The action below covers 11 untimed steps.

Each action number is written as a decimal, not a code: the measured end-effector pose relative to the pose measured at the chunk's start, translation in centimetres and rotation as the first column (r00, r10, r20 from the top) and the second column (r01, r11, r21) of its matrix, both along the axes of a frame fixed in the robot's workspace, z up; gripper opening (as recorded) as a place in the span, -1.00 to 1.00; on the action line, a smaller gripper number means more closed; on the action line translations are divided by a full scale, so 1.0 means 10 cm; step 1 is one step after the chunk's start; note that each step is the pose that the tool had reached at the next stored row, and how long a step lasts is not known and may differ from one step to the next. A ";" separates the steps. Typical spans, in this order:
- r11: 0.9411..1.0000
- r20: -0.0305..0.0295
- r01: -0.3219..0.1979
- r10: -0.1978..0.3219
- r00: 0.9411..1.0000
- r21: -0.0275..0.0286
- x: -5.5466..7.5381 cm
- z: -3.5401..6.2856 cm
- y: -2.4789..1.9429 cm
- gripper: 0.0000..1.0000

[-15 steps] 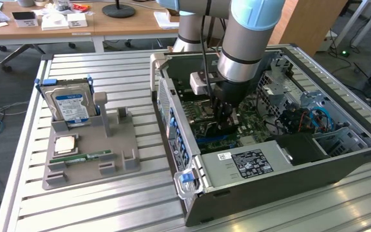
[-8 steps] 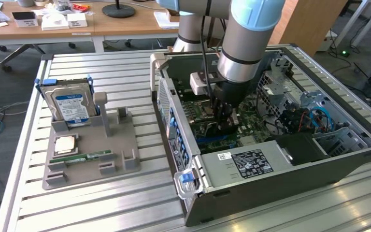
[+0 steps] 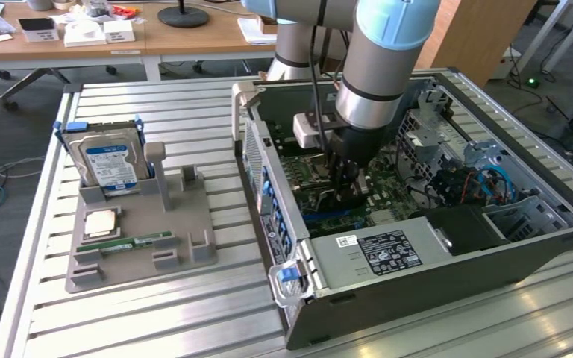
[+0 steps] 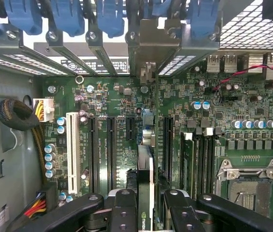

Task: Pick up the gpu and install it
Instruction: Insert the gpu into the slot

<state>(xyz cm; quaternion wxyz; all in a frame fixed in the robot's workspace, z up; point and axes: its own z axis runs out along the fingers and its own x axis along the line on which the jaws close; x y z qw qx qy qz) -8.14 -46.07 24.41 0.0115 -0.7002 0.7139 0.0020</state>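
Note:
In the wrist view the gpu (image 4: 146,166) shows edge-on as a thin dark card, its pale metal bracket (image 4: 151,46) reaching the case's rear slot openings. My gripper (image 4: 146,205) is shut on the card, one black finger (image 4: 123,205) on each side. The card stands upright over the green motherboard (image 4: 252,101), in line with a long black slot (image 4: 167,145); whether it touches the slot I cannot tell. In the exterior view my gripper (image 3: 351,190) reaches down inside the open computer case (image 3: 446,276), over the motherboard.
A grey holder tray (image 3: 182,239) at the exterior view's left carries a silver hard drive with a blue label (image 3: 110,165), a CPU chip (image 3: 102,222) and a green RAM stick (image 3: 139,242). Inside the case are the power supply (image 3: 381,250), cables (image 3: 480,183) and blue slot latches (image 4: 68,17).

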 end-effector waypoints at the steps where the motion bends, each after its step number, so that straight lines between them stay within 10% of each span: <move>1: 1.000 0.000 0.000 0.000 1.000 0.000 0.00 -0.002 0.000 -0.47; 11: 1.000 0.000 0.002 -0.002 1.000 0.000 0.00 -0.027 0.000 -0.47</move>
